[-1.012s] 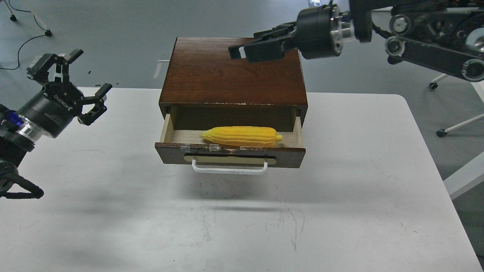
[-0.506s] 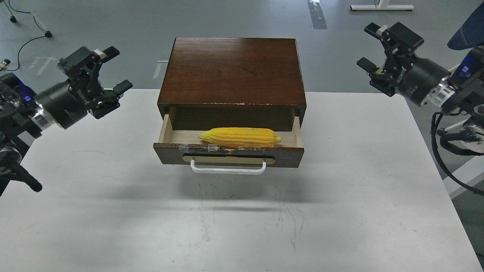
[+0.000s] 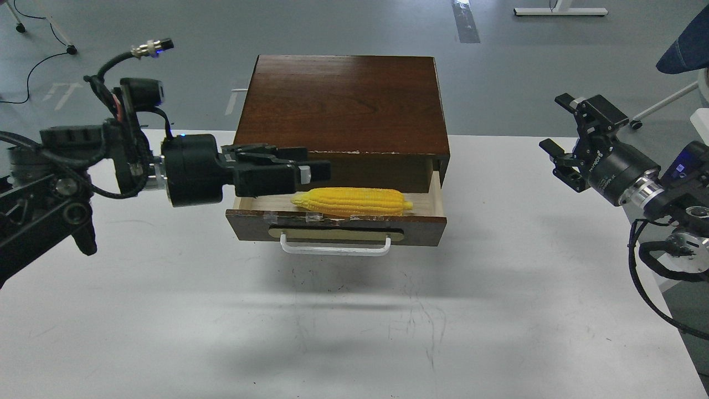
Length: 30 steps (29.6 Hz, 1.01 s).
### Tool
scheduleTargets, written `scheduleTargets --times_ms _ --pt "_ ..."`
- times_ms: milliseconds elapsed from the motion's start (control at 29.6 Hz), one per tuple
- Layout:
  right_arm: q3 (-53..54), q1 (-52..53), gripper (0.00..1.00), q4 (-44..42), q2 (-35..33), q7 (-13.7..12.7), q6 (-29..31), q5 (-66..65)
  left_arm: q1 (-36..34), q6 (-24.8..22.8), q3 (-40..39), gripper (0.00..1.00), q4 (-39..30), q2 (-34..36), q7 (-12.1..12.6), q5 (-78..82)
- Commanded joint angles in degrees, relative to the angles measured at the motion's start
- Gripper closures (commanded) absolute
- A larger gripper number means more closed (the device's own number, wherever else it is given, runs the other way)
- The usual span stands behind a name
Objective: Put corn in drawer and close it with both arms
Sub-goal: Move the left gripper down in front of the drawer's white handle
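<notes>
The yellow corn (image 3: 354, 200) lies lengthwise inside the open drawer (image 3: 421, 226) of the dark brown wooden box (image 3: 343, 105), just behind the drawer front. The white bar handle (image 3: 335, 249) faces me. My left gripper (image 3: 318, 163) reaches in sideways from the left and hovers over the drawer's left part, its tips just above the corn's tapered left end. Its fingers overlap in this view, so I cannot tell their state. My right gripper (image 3: 555, 123) is open and empty, off to the right of the box above the table's right edge.
The box stands at the back middle of the white table (image 3: 354, 332). Grey floor with cables and chair legs lies beyond the table. My left arm's thick links (image 3: 50, 183) hang over the table's left side.
My left arm has swung in from the left and turned, so its gripper now points right over the drawer. My right gripper has dropped lower on the right. Corn and drawer have not moved.
</notes>
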Motion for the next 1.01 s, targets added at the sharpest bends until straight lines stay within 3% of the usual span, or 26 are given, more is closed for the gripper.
scheduleTargets --times_ms 0,67,101,337,472,708,978 --pt "0.0 -0.2 0.01 0.0 0.0 0.0 0.0 0.0 1.0 0.0 4.4 0.71 -0.7 -1.8 0.0 1.3" --pt "0.0 -0.3 0.01 0.0 0.0 0.0 0.0 0.0 1.3 0.0 6.1 0.94 -0.9 -1.6 0.0 1.3" --pt "0.0 -0.4 0.01 0.0 0.0 0.0 0.0 0.0 2.8 0.0 7.9 1.00 -0.9 -1.0 0.0 1.3" --pt "0.0 -0.8 0.01 -0.1 0.0 0.0 0.0 0.0 12.4 0.0 7.8 1.00 -0.7 0.9 0.0 0.2" --pt "0.0 -0.9 0.01 -0.1 0.0 0.0 0.0 0.0 17.8 5.1 7.2 1.00 1.2 1.2 0.0 -2.3" --pt "0.0 -0.9 0.01 -0.1 0.0 0.0 0.0 0.0 19.3 6.1 7.1 1.00 3.8 2.2 0.0 -15.9" --pt "-0.1 -1.0 0.01 -0.1 0.0 0.0 0.1 0.0 19.3 6.3 6.7 1.00 6.8 2.0 0.0 -16.8"
